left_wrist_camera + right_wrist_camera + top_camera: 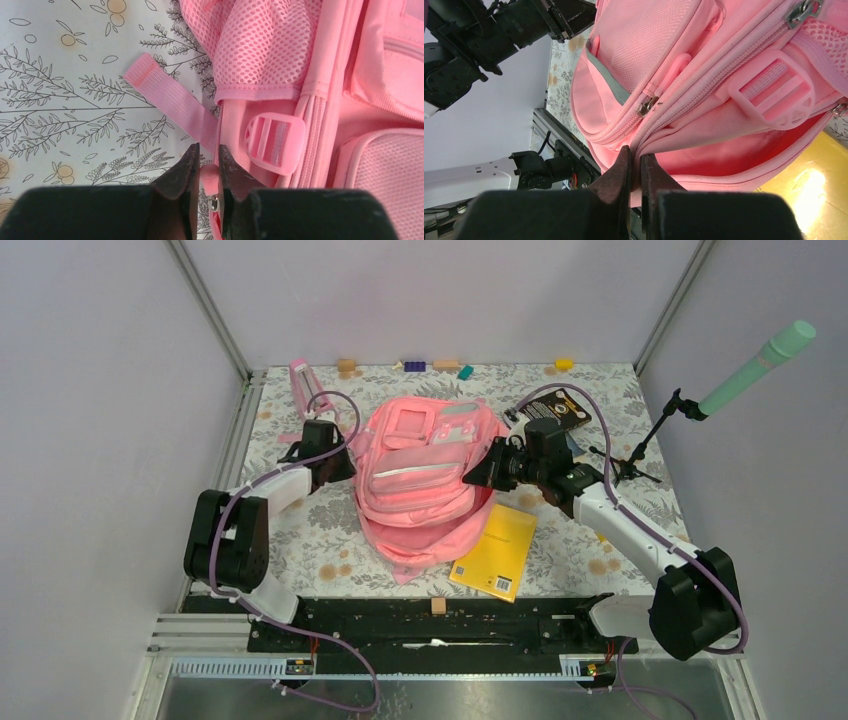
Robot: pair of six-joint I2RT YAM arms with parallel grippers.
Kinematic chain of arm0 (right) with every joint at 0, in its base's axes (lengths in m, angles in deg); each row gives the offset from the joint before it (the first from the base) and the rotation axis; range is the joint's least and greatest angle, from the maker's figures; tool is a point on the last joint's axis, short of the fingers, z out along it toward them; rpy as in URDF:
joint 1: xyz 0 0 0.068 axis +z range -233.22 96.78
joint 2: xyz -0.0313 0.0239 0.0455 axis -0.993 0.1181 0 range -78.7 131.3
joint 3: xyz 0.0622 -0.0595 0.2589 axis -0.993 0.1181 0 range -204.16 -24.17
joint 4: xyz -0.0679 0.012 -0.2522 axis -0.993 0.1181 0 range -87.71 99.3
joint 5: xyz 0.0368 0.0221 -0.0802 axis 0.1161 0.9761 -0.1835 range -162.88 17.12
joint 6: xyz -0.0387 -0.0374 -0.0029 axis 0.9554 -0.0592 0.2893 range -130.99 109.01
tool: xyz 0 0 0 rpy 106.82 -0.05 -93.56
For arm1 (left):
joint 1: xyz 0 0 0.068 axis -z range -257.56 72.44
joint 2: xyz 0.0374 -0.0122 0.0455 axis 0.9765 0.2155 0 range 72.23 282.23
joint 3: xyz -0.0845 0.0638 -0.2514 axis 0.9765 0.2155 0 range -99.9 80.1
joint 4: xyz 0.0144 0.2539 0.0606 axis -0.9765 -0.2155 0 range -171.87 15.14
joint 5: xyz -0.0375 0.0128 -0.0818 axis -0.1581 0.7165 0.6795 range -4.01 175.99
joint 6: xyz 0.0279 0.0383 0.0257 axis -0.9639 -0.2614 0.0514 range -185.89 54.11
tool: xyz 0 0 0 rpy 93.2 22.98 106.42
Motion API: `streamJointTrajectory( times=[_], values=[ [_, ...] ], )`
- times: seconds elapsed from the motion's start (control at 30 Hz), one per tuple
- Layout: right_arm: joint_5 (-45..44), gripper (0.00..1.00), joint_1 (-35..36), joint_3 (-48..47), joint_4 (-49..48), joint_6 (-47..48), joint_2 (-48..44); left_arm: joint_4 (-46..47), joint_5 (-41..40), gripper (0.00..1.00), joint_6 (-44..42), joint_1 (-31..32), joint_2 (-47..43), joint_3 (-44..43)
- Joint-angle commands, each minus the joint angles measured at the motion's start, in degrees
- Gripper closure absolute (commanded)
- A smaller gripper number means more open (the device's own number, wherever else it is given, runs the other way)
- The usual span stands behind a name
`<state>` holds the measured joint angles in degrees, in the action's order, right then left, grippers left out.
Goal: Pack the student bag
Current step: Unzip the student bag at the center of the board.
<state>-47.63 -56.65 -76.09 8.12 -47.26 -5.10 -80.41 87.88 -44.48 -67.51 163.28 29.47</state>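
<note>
We note left pincer [208, 151] clenched on zipper pull [209, 173], right pincer [636, 156] pinching student bag [420, 485] seam; either thin hold may slip under tension.

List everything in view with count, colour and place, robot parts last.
student bag: 1, pink, centre
book: 1, yellow, near right of the bag
packet: 1, black, far right of the bag
metronome-shaped object: 1, pink, far left
small blocks: 5, tan, blue, tan, teal, yellow, along the far edge
microphone: 1, mint green, on a black stand, right edge
left arm: 1, white-black, jaws shut on the bag's zip pull
right arm: 1, white-black, jaws shut on the bag's opening edge
</note>
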Motion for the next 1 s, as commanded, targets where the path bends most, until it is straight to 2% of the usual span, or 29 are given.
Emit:
streamJointTrajectory(
  times=[0.0,0.3,0.33,0.43,0.5,0.6,0.73,0.83,0.97],
  values=[
    [9.18,1.0,0.42,-2.96,-3.63,0.74,-4.44,7.09,1.28,0.99,2.88,-1.15,1.36,-3.86],
    [9.8,1.0,0.45,-1.68,-3.62,0.14,-5.17,11.07,3.38,0.9,5.37,-1.17,2.83,-7.77],
    [9.57,1.0,0.4,-1.57,-3.63,0.14,-5.28,10.67,3.65,0.84,5.05,-1.17,2.59,-8.02],
    [8.76,1.0,0.42,-1.72,-3.54,-0.13,-5.25,9.61,3.75,0.56,4.0,-1.17,-0.76,-7.17],
    [8.5,1.0,0.42,-2.07,-3.54,-0.36,-5.0,9.3,3.94,0.34,3.82,-1.17,-4.37,-5.66],
    [7.98,1.0,0.42,-2.9,-3.35,-0.66,-4.45,8.34,6.33,0.18,3.99,-0.6,-11.27,-3.03],
    [7.02,1.0,0.43,-4.65,-2.15,-0.65,-3.51,4.42,7.38,0.14,1.99,3.99,-20.99,-0.72],
    [5.7,1.0,0.41,-6.05,-0.45,-0.78,-2.64,-1.54,5.45,0.14,-2.24,10.83,-26.73,-1.78],
    [5.23,1.0,0.42,-8.11,1.8,-0.99,-1.76,-8.03,5.84,0.13,-9.4,21.46,-30.06,-3.12]
  ],
)
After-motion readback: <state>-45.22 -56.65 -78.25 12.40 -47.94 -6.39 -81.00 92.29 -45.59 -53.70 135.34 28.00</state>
